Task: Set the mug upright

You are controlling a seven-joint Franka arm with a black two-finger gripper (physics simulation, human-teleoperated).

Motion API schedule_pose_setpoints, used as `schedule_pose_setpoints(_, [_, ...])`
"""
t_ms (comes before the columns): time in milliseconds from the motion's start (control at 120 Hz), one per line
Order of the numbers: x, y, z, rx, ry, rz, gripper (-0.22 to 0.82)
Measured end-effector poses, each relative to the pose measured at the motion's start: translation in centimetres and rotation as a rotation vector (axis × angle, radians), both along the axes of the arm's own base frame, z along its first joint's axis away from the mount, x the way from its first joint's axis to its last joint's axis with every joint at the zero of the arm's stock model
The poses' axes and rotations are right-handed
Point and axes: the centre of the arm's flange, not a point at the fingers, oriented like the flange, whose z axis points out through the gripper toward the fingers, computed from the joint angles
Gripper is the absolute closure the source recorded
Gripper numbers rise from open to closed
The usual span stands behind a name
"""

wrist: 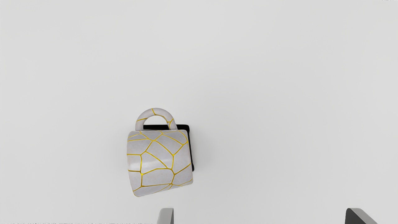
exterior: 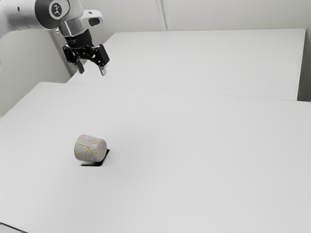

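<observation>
In the exterior view, the mug lies on its side on the surface, and the pincer hangs well above it, spread and empty. The step looks to be the reach down; I would centre over the mug's body before dropping, since a glancing touch could roll it. Count here: one mug, one arm, one pincer.

In the wrist view, the mug sits off towards one of the fingers, not midway, so shift sideways first. Keep the handle clear, grip firmly, then tip the base down gently. Count here: one mug, one handle, two fingers.
</observation>
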Motion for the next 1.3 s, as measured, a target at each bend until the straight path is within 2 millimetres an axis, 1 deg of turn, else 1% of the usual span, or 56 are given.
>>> schedule_pose_setpoints(92, [-0.1,0.6,0.1,0.0,0.0,0.011,0.0])
schedule_pose_setpoints(300, [-0.7,0.9,0.1,-0.003,0.008,0.02,0.0])
schedule_pose_setpoints(383, [-1.9,1.2,0.1,-0.007,0.009,0.028,0.0])
schedule_pose_setpoints(433, [-2.4,1.2,-0.3,-0.026,0.015,0.034,0.0])
schedule_pose_setpoints(558, [-2.9,1.5,-3.2,-0.076,0.068,0.05,0.0])
schedule_pose_setpoints(725, [-2.3,2.2,-7.0,-0.17,0.108,0.054,0.0])
schedule_pose_setpoints(867, [-2.2,3.6,-9.6,-0.228,0.122,0.044,0.0])
schedule_pose_setpoints(933, [-2.1,4.9,-10.9,-0.251,0.123,0.047,0.0])
schedule_pose_setpoints(1000, [-2.3,7.1,-12.2,-0.279,0.119,0.064,0.0])
schedule_pose_setpoints(1083, [-3.1,11.0,-13.5,-0.308,0.104,0.104,0.0])
schedule_pose_setpoints(1217, [-5.0,17.9,-15.5,-0.35,0.08,0.175,0.0])
schedule_pose_setpoints(1258, [-5.5,19.6,-16.0,-0.362,0.071,0.186,0.0])
schedule_pose_setpoints(1300, [-5.8,20.8,-16.6,-0.375,0.064,0.187,0.0])
